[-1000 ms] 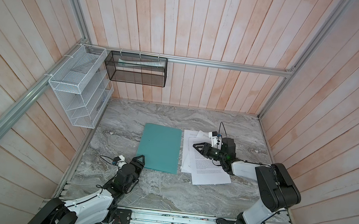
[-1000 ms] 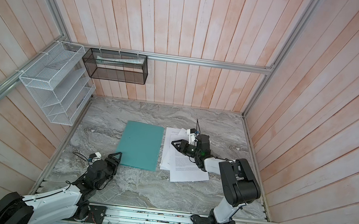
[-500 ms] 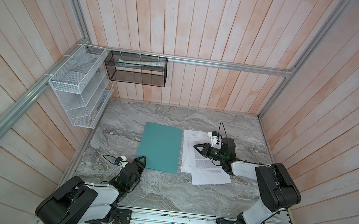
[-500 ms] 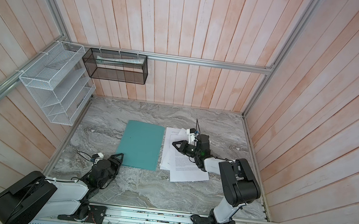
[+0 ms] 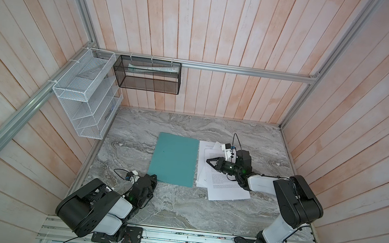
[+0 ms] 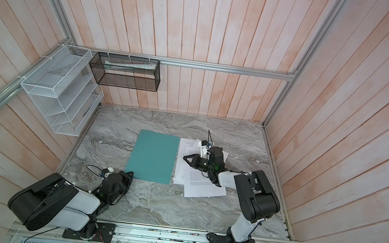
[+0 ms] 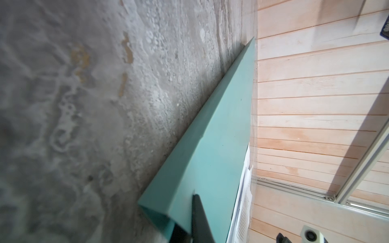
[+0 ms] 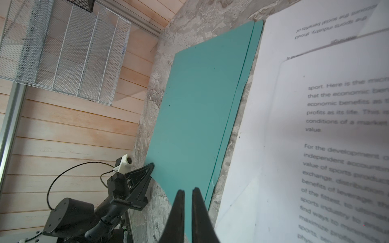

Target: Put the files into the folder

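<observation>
The teal folder (image 5: 174,159) (image 6: 153,156) lies closed on the marble table. My left gripper (image 5: 154,177) (image 6: 131,174) is at its near left corner. In the left wrist view the gripper (image 7: 190,210) is shut on the folder (image 7: 221,147): one black finger lies on the cover, the other is under the slightly raised corner. The files (image 5: 225,187) (image 6: 202,187) (image 8: 315,126) lie fanned just right of the folder. My right gripper (image 5: 208,161) (image 8: 188,192) hovers low over their left edge, pointing at the folder (image 8: 200,105), shut with nothing between its fingers.
A white wire rack (image 5: 83,102) hangs on the left wall. A black mesh basket (image 5: 148,77) holding rolled paper hangs on the back wall. Wooden walls close in the table on three sides. The arms' base rail (image 5: 185,238) runs along the front edge.
My left gripper has closed on the folder's near left corner while the left arm folded back at its base. My right gripper has closed over the files, staying where it was.
</observation>
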Controlling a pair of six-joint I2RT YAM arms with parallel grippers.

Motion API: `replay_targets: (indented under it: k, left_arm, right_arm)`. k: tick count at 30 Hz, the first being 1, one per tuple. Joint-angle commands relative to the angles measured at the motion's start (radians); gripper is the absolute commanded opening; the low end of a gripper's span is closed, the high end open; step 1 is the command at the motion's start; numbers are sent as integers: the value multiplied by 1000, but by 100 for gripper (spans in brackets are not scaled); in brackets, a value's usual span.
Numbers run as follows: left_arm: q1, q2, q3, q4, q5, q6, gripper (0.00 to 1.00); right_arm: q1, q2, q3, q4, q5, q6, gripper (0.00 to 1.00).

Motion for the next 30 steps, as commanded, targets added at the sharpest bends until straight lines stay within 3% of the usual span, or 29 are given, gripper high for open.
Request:
replay_targets:
  k: [1,7,13,17,21,30]
  left_arm:
    - [2,-23,-70,-45,13,0,0]
    - [3,-256,-70,-209,32,-11,0]
    - [3,-593,-64,-498,0,-26,0]
    - [5,-739,-111,-556,-9,-78,0]
    - [6,-782,-112,-589,2,-74,0]
    - [6,-727,-109,-526,20,-68,0]
  right_arm:
    - [19,26,17,-14,-12,-22,7]
    - [48,28,22,-29,-2,-22,9]
    - [77,65,59,-37,-21,-13,27]
    - [100,112,80,13,-54,28,32]
    - [129,166,103,66,-88,73,33]
    - [168,249,130,108,-100,125,33]
